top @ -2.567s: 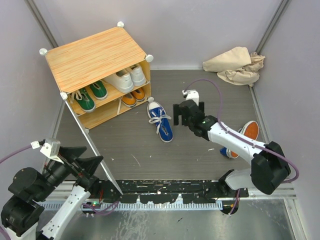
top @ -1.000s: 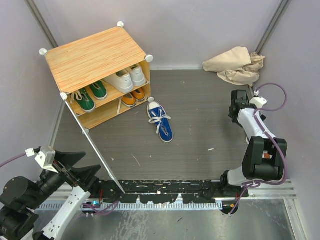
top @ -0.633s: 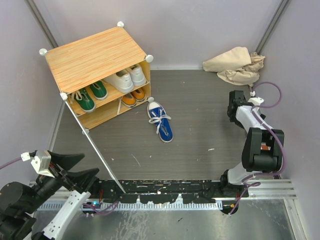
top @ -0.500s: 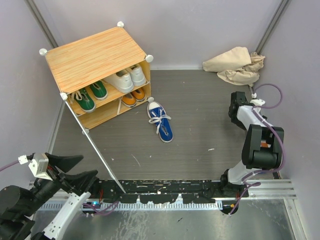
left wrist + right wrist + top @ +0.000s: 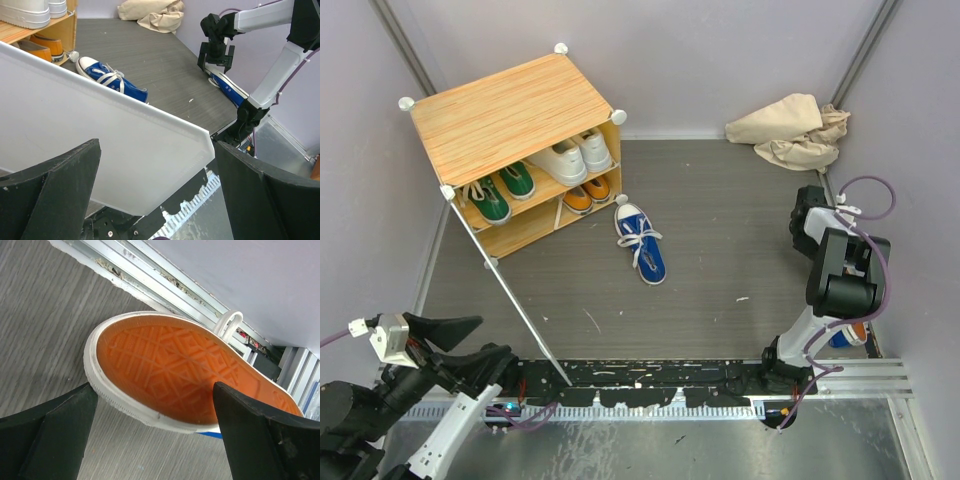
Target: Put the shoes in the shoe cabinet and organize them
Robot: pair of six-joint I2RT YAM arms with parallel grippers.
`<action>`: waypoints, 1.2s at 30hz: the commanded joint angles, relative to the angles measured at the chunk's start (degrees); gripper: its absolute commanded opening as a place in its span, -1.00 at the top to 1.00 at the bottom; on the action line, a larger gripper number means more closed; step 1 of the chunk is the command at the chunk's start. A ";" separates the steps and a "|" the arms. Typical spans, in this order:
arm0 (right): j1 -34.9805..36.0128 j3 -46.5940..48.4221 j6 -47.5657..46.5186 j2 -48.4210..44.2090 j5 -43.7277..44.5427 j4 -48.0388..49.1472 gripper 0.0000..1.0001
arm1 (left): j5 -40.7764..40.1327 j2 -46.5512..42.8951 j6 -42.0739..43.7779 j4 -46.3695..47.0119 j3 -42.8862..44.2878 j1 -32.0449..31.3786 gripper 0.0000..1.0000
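The shoe cabinet (image 5: pixel 510 110) stands at the back left with its white door (image 5: pixel 100 135) swung open. Green shoes (image 5: pixel 503 190) and white shoes (image 5: pixel 570 155) fill its upper shelf, and orange shoes (image 5: pixel 587 193) sit below. One blue shoe (image 5: pixel 642 243) lies on the floor in front of it. By the right wall, my right gripper (image 5: pixel 155 390) is open and faces the orange sole of a tipped blue shoe (image 5: pixel 227 87) beneath the arm. My left gripper (image 5: pixel 157 150) is open and empty at the near left, just behind the door's edge.
A crumpled beige cloth (image 5: pixel 790 130) lies in the back right corner. Metal rails (image 5: pixel 650 385) run along the near edge. The right arm's purple cable (image 5: pixel 865 200) loops close to the right wall.
The right arm has swung from mid-floor to the right wall and edged further right. The left arm has drawn back toward the near left corner. The blue shoe by the right wall has shifted toward the near right; the other shoes have not moved.
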 commanded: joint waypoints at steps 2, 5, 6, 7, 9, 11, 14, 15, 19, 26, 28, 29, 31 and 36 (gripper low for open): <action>-0.37 1.34 1.60 2.95 -0.55 1.04 -1.00 | -0.70 -0.03 -0.61 0.77 1.63 -0.09 -0.96; -0.60 2.17 2.72 4.01 0.02 -0.29 -0.84 | -1.15 -0.17 -0.70 0.12 2.20 -0.12 -0.96; -0.60 1.99 3.00 3.75 0.32 -0.46 -0.74 | -1.46 -0.19 -0.65 -0.18 2.54 -0.09 -0.96; -0.60 1.71 3.31 3.21 0.70 -0.40 -0.57 | -1.80 -0.32 -0.62 -0.48 2.91 -0.13 -0.96; -0.62 1.19 3.44 1.72 0.42 -0.19 -0.25 | -2.37 -0.42 -0.53 -0.99 3.53 -0.06 -0.96; -0.68 0.77 3.34 -0.73 -0.65 0.04 0.32 | -2.75 -0.34 -0.45 -1.30 4.21 -0.08 -0.96; -0.48 -0.76 2.49 -5.80 -5.45 1.84 0.89 | -3.01 0.12 -0.38 -1.80 5.41 -0.09 -0.96; -0.24 -1.57 2.06 -7.99 -7.99 2.91 0.97 | -3.18 0.26 -0.27 -2.04 5.81 -0.12 -0.96; 5.90 -3.43 0.76 -17.47 -15.05 4.69 0.98 | -4.67 0.91 0.39 -3.31 7.54 -0.12 -0.96; 18.59 -3.19 4.60 -26.27 -39.77 13.67 0.98 | -7.93 1.41 0.65 -5.55 10.04 -0.09 -0.96; 19.03 -4.83 6.69 -26.01 -49.99 20.32 0.98 | -8.63 1.38 0.30 -5.93 10.35 -0.09 -0.96; 19.27 -5.18 7.72 -25.09 -53.72 22.85 0.98 | -9.00 1.35 0.20 -6.12 10.51 -0.09 -0.96; 19.89 -5.32 8.77 -22.15 -61.31 27.86 0.97 | -9.70 1.39 0.18 -6.47 10.76 -0.10 -0.96; 20.19 -5.87 10.27 -13.00 -73.86 37.29 0.97 | -10.81 1.88 -0.04 -6.33 10.36 -0.09 -0.96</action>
